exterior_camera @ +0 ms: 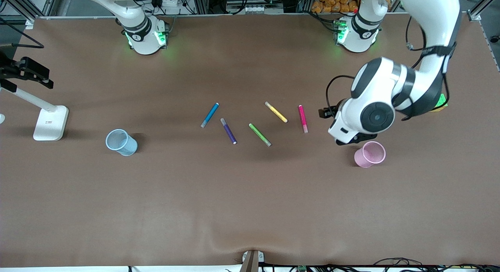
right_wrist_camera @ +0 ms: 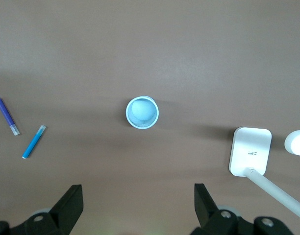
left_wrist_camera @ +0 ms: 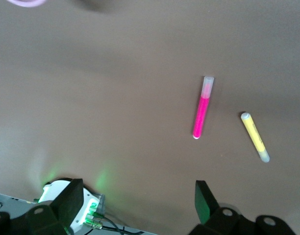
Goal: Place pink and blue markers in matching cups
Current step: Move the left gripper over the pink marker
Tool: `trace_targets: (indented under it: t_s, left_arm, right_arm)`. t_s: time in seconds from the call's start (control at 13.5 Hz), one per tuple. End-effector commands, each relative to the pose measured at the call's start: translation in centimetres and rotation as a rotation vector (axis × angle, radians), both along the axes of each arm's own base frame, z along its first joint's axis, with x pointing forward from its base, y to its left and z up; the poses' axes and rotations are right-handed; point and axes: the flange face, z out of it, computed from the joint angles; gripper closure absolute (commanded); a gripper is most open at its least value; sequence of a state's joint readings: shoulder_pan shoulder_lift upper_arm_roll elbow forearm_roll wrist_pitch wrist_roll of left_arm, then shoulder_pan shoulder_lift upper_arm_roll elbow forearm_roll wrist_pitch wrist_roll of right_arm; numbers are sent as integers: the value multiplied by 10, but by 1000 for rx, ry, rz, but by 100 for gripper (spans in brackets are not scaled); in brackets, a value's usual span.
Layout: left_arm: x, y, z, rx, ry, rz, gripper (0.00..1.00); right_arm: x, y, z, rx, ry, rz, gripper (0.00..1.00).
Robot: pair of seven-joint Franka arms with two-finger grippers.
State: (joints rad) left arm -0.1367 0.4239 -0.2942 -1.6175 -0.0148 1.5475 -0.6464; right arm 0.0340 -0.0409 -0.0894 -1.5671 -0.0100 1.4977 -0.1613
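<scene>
Markers lie in a loose row across the middle of the front view: the blue marker toward the right arm's end, then a purple pen, a green pen, a yellow pen, and the pink marker toward the left arm's end. Each task pen sits on the same end as its cup, the pale blue cup in the left-centre of the frame, the pink cup in the right-centre, so each arm seems meant to serve its own colour.

Hanging over the table between the pink marker and the pink cup is the left gripper, its jaws spread wide and holding nothing; it looks poised to go for the pink pen. High over the blue cup, at the left edge of the front view, is the right gripper, likewise wide open and empty. A white lamp stand occupies the left edge.
</scene>
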Motion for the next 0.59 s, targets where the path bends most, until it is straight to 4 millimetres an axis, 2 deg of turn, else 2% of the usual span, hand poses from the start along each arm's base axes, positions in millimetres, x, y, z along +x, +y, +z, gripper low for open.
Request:
trace_targets:
  t_s: [0.0, 0.15, 0.52]
  left_arm:
    - [11, -10, -29, 0, -11, 85, 0]
    - [10, -32, -53, 17, -30, 150, 0]
    - [-2, -36, -115, -15, -106, 197, 0]
  right_arm:
    - [20, -2, -33, -2, 63, -11, 0]
    - [28, -10, -48, -9, 88, -20, 0]
    - [29, -10, -43, -32, 73, -15, 0]
